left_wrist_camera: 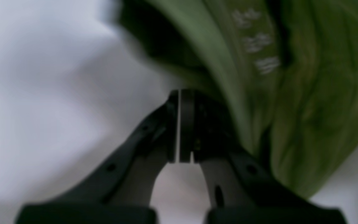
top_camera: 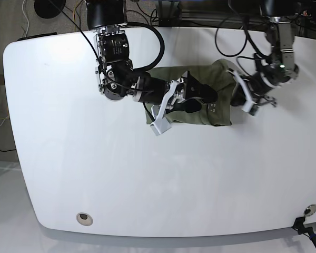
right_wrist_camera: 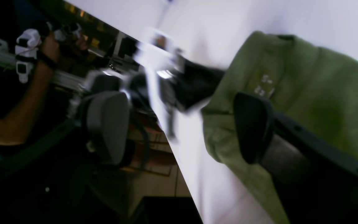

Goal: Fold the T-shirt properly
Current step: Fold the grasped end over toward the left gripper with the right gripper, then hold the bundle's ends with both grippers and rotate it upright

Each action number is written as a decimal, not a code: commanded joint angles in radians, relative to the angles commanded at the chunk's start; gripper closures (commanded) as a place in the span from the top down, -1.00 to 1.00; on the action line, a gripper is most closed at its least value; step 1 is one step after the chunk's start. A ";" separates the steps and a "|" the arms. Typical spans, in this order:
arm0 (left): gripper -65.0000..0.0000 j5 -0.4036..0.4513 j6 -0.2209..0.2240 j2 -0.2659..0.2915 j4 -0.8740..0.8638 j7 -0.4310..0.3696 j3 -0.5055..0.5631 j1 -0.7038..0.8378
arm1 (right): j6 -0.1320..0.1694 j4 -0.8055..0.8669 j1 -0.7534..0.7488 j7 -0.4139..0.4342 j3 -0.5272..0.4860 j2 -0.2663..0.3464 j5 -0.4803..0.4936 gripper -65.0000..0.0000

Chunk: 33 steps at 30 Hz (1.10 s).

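The olive-green T-shirt [top_camera: 208, 100] lies bunched in a rough rectangle at the back middle of the white table [top_camera: 95, 158], its printed collar label [top_camera: 213, 108] facing up. My right gripper [top_camera: 197, 97] is open wide above the shirt's middle and right part. In the right wrist view [right_wrist_camera: 179, 127] one finger [right_wrist_camera: 253, 127] lies over the cloth [right_wrist_camera: 322, 93] and the other is off its edge. My left gripper [top_camera: 234, 94] is at the shirt's right edge. In the left wrist view [left_wrist_camera: 179, 124] its pads are shut to a thin slit beside the cloth [left_wrist_camera: 315, 109]; no cloth shows between them.
The table's back edge runs just behind the shirt. In the right wrist view a person's arm [right_wrist_camera: 26, 93] and dark equipment show beyond the table's edge. A round fitting [top_camera: 84, 217] sits near the front left corner and cables hang behind both arms.
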 joint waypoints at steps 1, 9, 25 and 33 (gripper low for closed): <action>-1.00 0.000 0.000 -0.015 0.011 0.000 -0.014 0.000 | 0.000 0.000 0.002 0.002 0.002 0.011 0.000 0.56; -1.00 0.000 0.000 0.014 0.100 -0.002 -0.021 0.014 | 0.000 -0.002 0.041 0.028 0.002 0.063 0.000 -0.17; -1.00 0.002 0.000 0.160 0.207 -0.005 -0.015 0.084 | 0.008 -0.003 0.051 0.098 0.014 0.068 -0.311 -1.00; -1.00 -0.002 0.000 0.167 0.084 -0.005 -0.015 0.054 | 0.008 -0.032 0.061 0.166 0.012 0.110 -0.331 -1.00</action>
